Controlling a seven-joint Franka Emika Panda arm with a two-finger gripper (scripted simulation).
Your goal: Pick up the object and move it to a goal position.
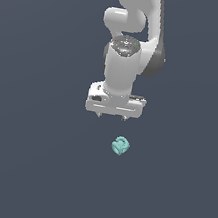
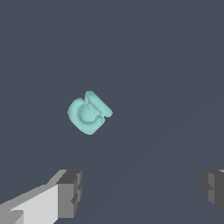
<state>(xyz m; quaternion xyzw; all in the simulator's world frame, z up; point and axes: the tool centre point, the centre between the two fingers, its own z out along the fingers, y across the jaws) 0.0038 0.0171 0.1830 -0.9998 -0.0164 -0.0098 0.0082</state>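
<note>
The wrist view's edge cuts off both end effector (image 2: 140,192) fingers (image 2: 70,192).

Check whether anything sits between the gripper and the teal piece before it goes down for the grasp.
Nothing visible does. The gripper is open, and the teal piece lies alone on the dark floor, apart from both fingers. No goal marker shows, so the onward path cannot be judged.
</note>
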